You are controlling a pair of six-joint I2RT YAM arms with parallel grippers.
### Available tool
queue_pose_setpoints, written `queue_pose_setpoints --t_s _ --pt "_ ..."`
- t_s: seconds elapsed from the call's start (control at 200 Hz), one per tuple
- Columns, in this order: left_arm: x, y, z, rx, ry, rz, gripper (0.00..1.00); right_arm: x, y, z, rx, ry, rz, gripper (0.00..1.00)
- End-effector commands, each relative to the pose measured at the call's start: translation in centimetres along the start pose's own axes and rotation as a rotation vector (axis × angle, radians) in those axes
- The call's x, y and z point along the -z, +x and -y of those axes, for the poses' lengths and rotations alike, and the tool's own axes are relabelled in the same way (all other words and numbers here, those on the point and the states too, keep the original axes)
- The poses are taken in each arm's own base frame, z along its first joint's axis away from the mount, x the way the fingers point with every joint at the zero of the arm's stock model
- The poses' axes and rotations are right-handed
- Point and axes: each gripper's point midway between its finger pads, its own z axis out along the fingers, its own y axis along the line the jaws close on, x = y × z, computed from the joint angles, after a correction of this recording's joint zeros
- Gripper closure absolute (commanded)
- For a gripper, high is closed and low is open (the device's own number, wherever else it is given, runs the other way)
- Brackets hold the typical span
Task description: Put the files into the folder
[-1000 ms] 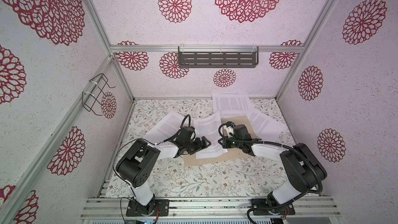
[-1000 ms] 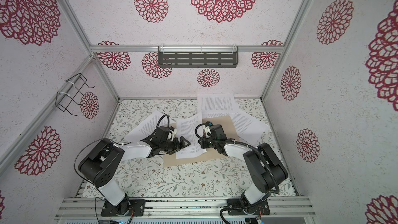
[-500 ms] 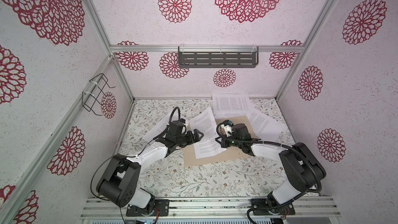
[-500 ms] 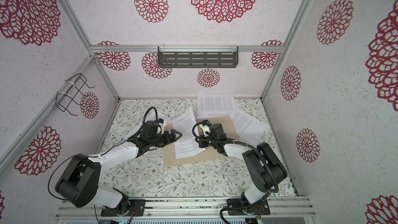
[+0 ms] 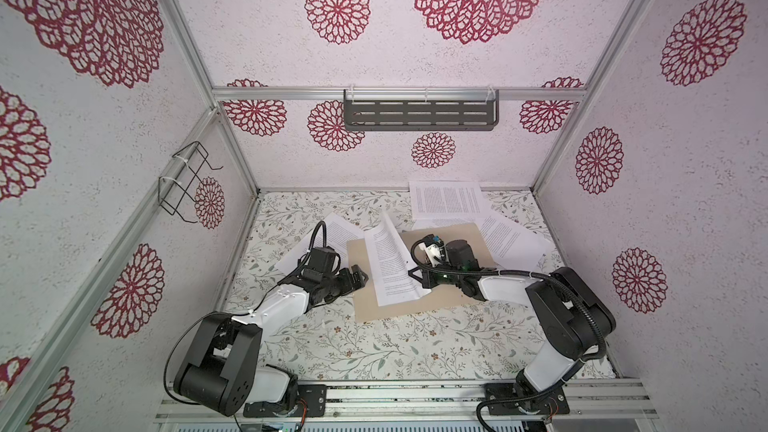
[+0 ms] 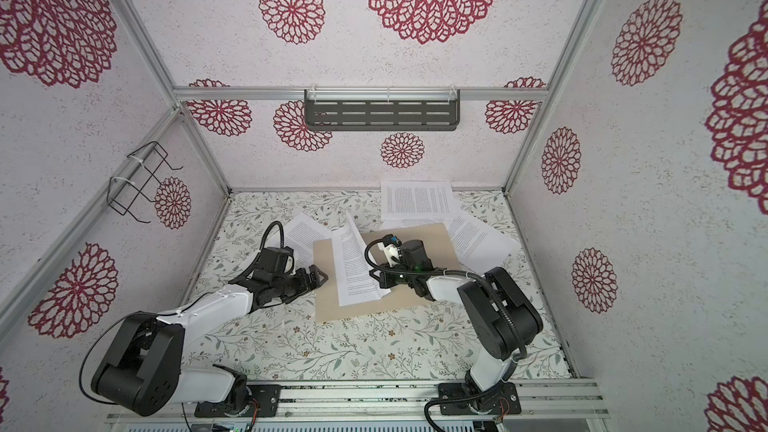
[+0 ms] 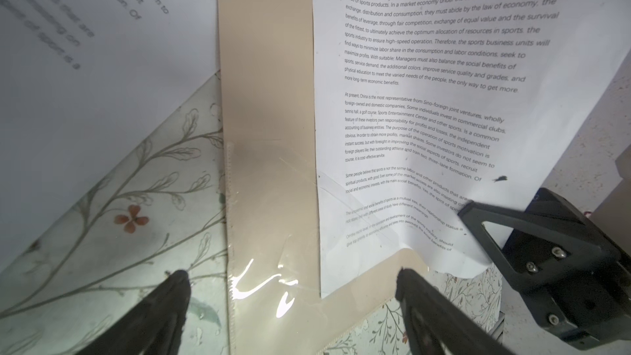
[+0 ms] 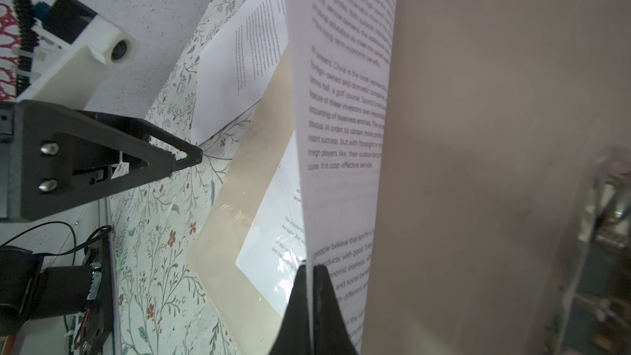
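The right pincer [image 8: 312,269] is clenched on the right edge of one sheet [image 5: 390,263], half lifted & lying long-ways front-to-back on the folder [image 5: 415,307], w/ the left pincer [image 5: 358,278] wide open just beside the folder's left edge.

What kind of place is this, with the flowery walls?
Likely a robot practice booth, not a home: robot arms fixed to a metal rail, flowery panels in a metal frame, and a folder with printed sheets.

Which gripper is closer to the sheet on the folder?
Right. The right gripper is shut on the edge of the sheet; the left gripper is open at the left edge of the folder, apart from the sheet.
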Motion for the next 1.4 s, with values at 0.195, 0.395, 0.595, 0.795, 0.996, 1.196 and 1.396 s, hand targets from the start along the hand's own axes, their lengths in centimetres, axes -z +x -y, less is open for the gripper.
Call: queue_pose_setpoints --t_s 0.195,0.395,0.595,0.795,0.996,1.196,1.396 --pt "-0.7 0.4 -0.7 0.007 0.0 -0.009 0.03 2.1 -5.4 1.5 0.034 0.138 0.185 1.0" --pt "-0.6 0.6 -0.8 0.008 0.001 -0.01 0.03 0.0 -5.0 -0.4 0.062 0.014 0.146 1.0" --pt "-0.7 0.7 -0.9 0.004 -0.001 -0.013 0.03 -1.2 -4.1 -1.9 0.113 -0.078 0.101 1.0" --pt "-0.9 0.7 -1.1 0.004 -0.003 -0.016 0.03 -1.6 -3.6 -3.0 0.124 -0.154 0.085 1.0" --pt "-1.0 0.5 -1.1 0.009 -0.002 -0.014 0.03 -1.6 -3.6 -2.8 0.075 -0.165 0.1 1.0" --pt "0.1 -0.2 -0.9 0.013 0.0 0.028 0.03 -1.8 -3.0 0.6 0.027 0.03 0.055 1.0" --pt "0.4 -0.5 -0.8 0.02 0.013 0.033 0.03 -2.0 -2.9 1.4 0.035 0.087 0.049 1.0"
